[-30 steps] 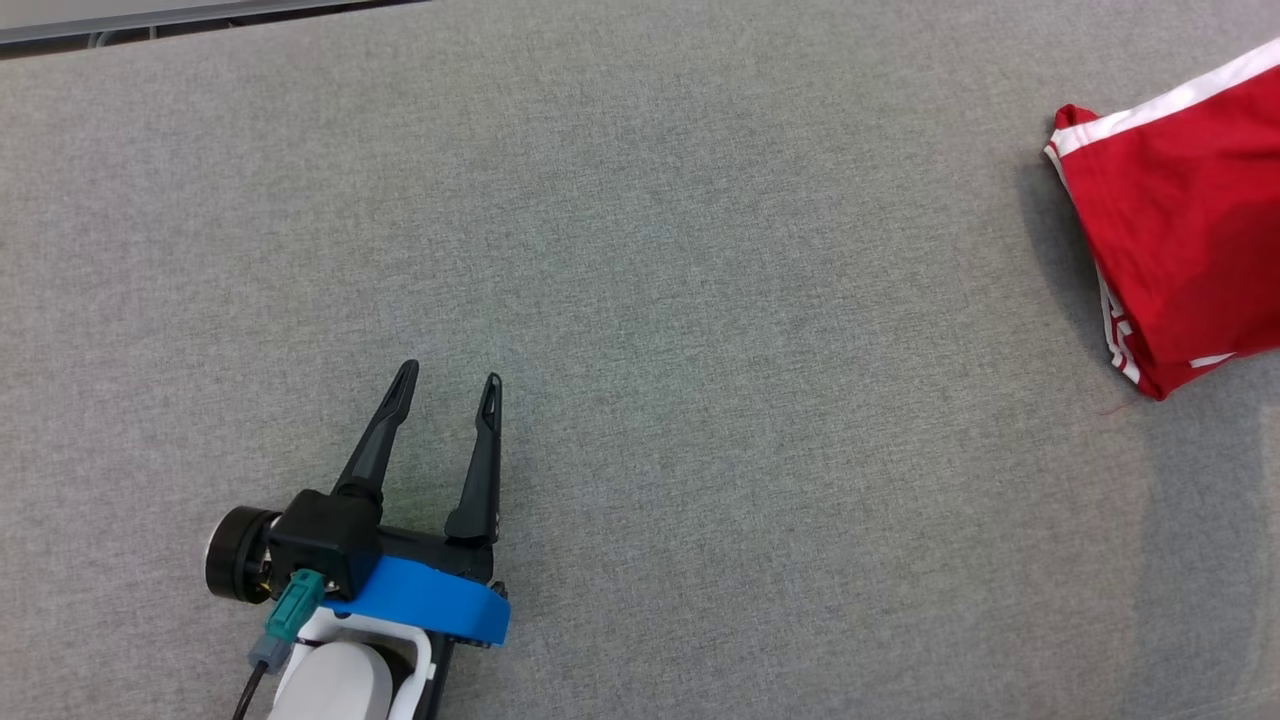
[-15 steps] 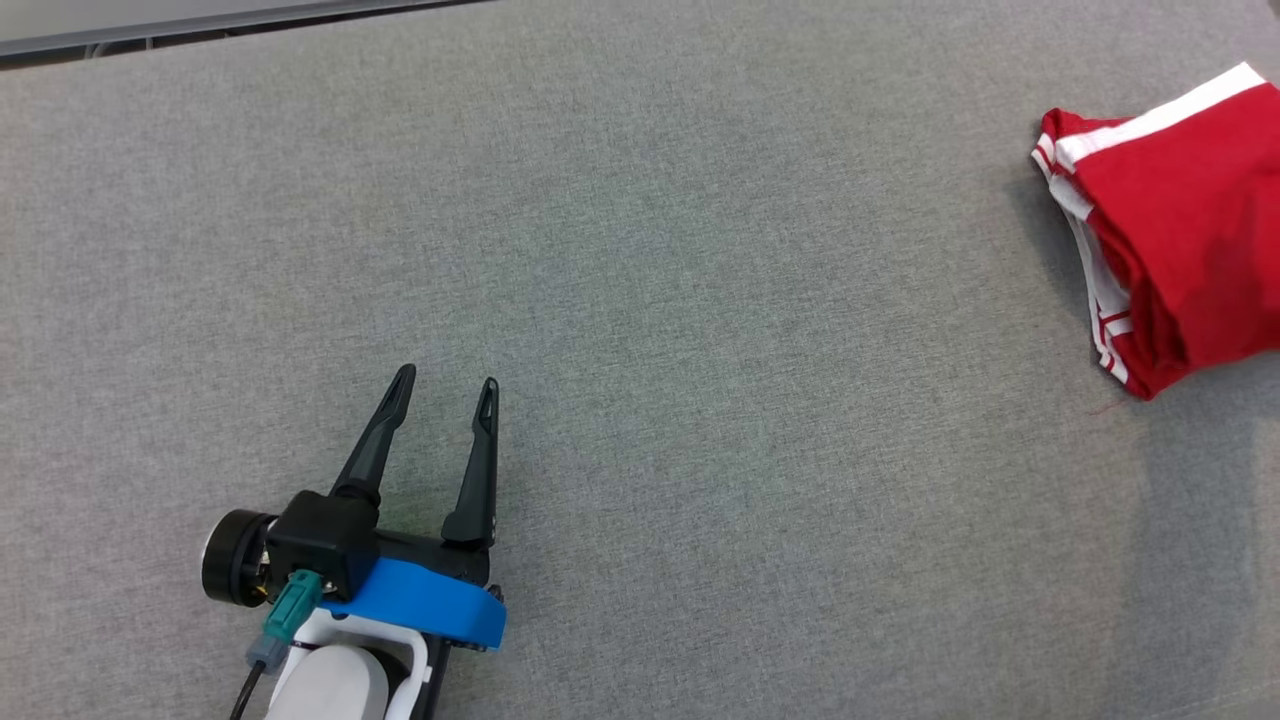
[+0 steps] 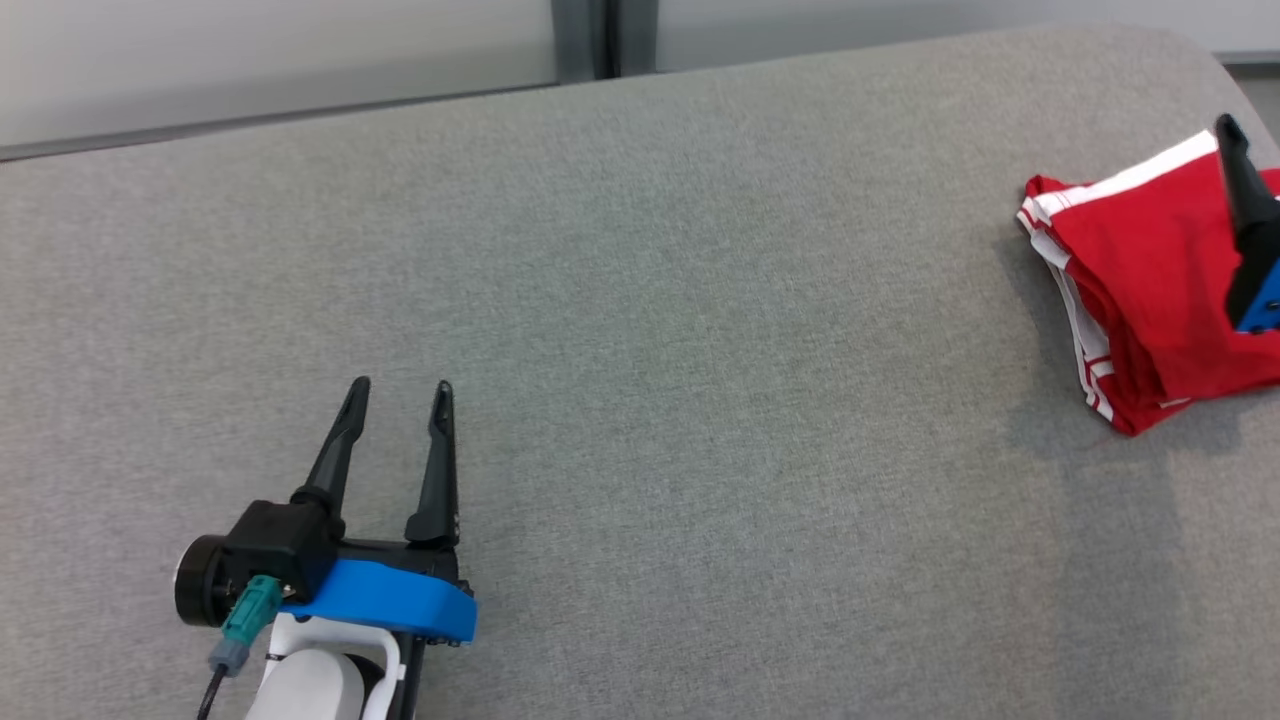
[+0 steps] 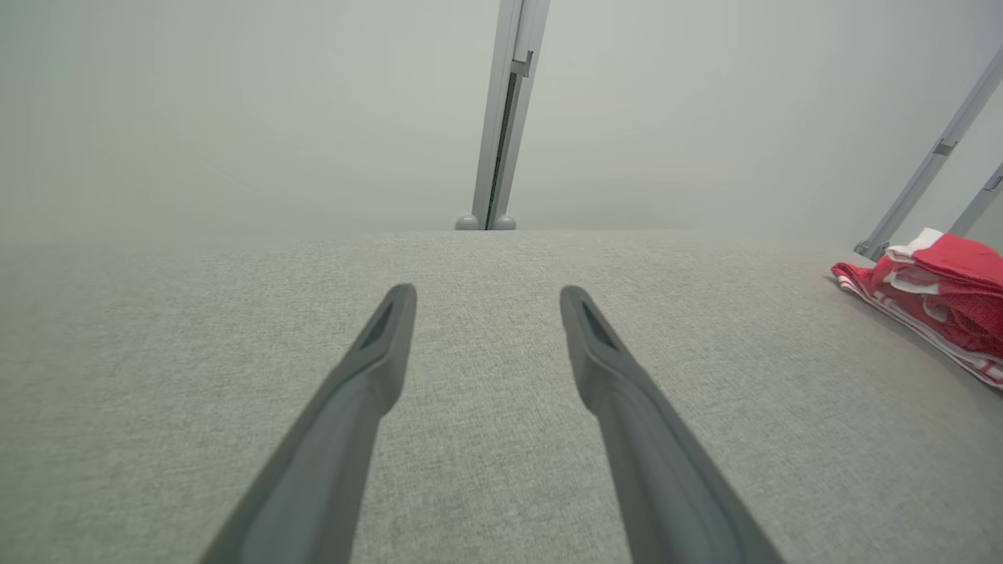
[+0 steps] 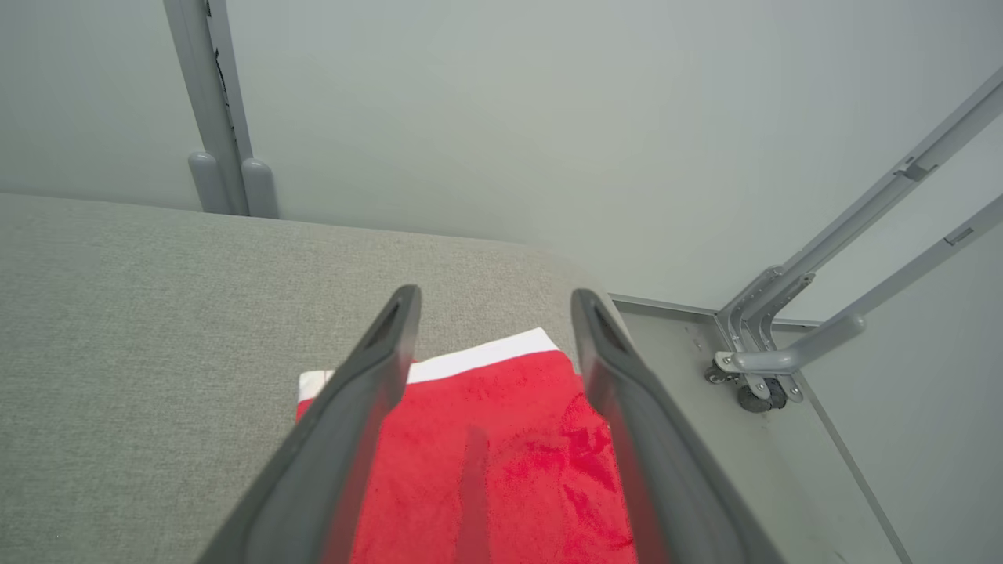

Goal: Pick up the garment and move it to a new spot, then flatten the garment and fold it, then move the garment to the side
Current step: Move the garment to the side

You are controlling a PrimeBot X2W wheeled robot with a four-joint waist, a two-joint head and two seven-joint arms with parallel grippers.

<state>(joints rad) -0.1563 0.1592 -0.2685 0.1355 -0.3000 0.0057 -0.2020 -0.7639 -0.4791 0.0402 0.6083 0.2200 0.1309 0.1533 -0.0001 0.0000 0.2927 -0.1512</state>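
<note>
One grey fabric-covered tabletop [image 3: 700,300] takes up most of the head view; its far right corner is rounded. Behind the tabletop's far edge stand pale wall panels [image 3: 280,50], joined at a grey upright post [image 3: 585,35]. Past the rounded corner and lower down: pale floor [image 5: 799,470], two slanted grey metal struts [image 5: 862,227], and a small dark caster [image 5: 756,398] at their foot.

Red garment [image 3: 1150,280], white bands along its edges, lies on the tabletop at the far right corner, close to the right edge. It is folded into several layers, and the layer edges show stacked on the side toward the tabletop's middle. Top face fairly flat.

Left gripper [image 3: 401,385]: over the tabletop's near left part, well apart from the garment, fingers pointing toward the far edge. Jaws spread wide, nothing between them but bare grey fabric. Blue band [image 3: 390,600] and teal plug [image 3: 250,610] at its wrist.

Right gripper [image 5: 494,296]: over the tabletop's far right corner, above the garment. Jaws spread wide, clamped on nothing; red cloth lies below the gap between them. The fingers do not touch the cloth. In the head view one dark finger [image 3: 1242,190] crosses the garment.
</note>
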